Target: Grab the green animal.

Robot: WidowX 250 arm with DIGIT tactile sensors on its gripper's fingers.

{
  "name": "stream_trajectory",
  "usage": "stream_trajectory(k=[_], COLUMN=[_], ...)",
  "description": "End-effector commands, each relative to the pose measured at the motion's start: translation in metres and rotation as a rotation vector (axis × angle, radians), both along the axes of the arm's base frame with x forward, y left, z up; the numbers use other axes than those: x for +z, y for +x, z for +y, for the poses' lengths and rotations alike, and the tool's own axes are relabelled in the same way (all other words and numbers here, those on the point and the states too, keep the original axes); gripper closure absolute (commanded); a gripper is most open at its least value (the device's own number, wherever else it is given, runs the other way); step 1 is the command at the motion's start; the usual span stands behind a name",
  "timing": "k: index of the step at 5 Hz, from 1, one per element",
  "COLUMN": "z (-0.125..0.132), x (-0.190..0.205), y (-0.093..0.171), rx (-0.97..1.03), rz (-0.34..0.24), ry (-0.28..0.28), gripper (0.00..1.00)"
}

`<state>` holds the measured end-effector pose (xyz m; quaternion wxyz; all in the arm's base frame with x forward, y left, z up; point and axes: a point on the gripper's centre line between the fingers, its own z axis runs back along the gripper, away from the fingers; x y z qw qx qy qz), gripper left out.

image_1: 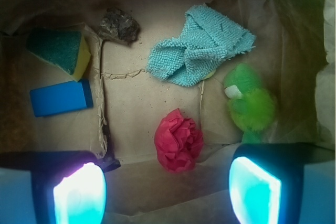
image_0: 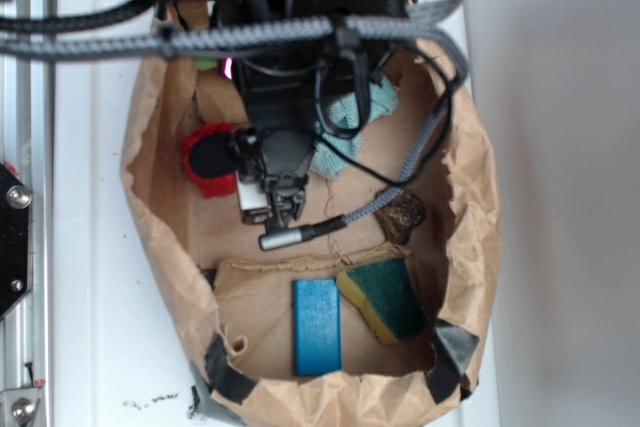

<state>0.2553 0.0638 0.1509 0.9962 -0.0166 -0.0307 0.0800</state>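
The green animal lies on the floor of the brown paper bag, near the bag's right wall in the wrist view. It is fuzzy and bright green, with a small white patch on it. The teal cloth lies just beside it, up and to the left. A red crumpled ball sits to its left, a little lower.

The gripper is wide open and holds nothing. Its two fingers show at the bottom of the wrist view. The right finger is just below the green animal, and they do not touch. The left finger is well apart from it.

On the left side of the bag lie a blue block and a green and yellow sponge. A dark lump sits near the top.

In the view from outside, the arm hangs over the bag and hides the green animal almost fully.
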Motion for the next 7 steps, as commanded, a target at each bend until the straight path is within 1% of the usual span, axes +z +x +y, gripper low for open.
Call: stream_trajectory(k=[1,2,3,4,5,6,7], z=[0.012,0.011,0.014,0.016,0.021,0.027,0.029], x=[0.016,-0.011,-0.022,-0.033,-0.043,-0.049,-0.060], y=[0.002,0.015,0.026,0.039,0.046,0.038,0.031], rx=[0.027,-0.052,-0.095,-0.120,-0.129,-0.216,-0.303], rz=[-0.054,-0.099,-0.115,-0.110,-0.064,-0.044,-0.077], ry=[0.022,0.064,0.048,0.064,0.089,0.096,0.130], gripper=[0.00,0.00,0.00,0.00,0.00,0.00,0.00])
